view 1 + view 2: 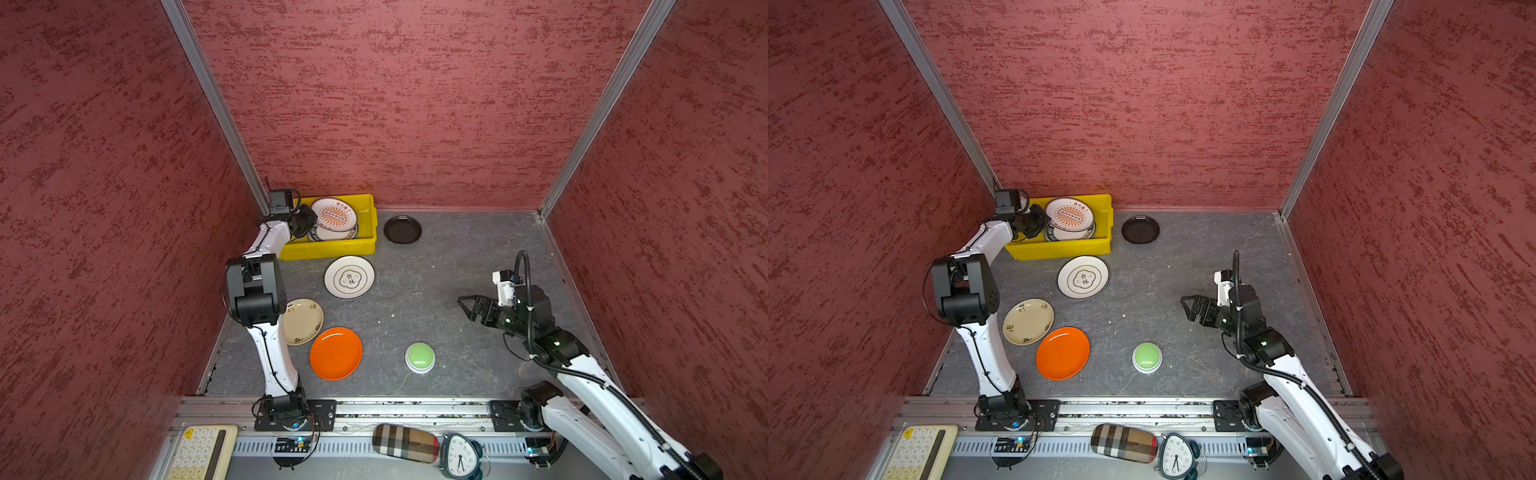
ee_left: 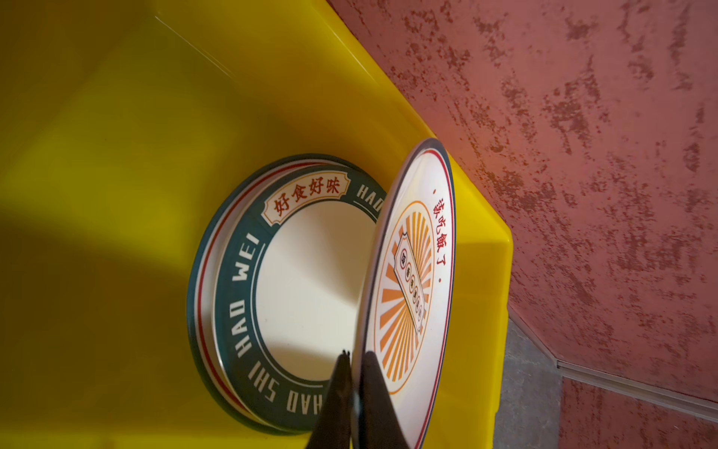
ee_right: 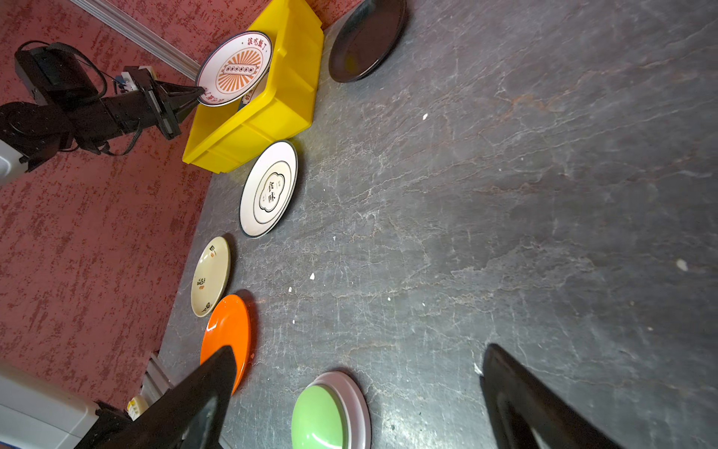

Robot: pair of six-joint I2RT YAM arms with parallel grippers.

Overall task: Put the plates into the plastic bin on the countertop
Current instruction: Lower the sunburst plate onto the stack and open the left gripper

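In both top views, left gripper (image 1: 311, 220) clamped on tilted sunburst plate (image 1: 335, 214) above the plastic bin (image 1: 332, 250), right gripper (image 1: 464, 308) wide open, well apart from the bin, left wrist view, held plate's rim pinched over green-rimmed plate (image 2: 307, 280) lying in the bin, right wrist view, white plate (image 3: 268, 188) on the worktop (image 3: 505, 194) just beside the bin

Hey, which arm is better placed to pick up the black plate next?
Right. The right fingers are open and empty on the black plate's side; the left fingers are shut on the sunburst plate over the yellow bin.
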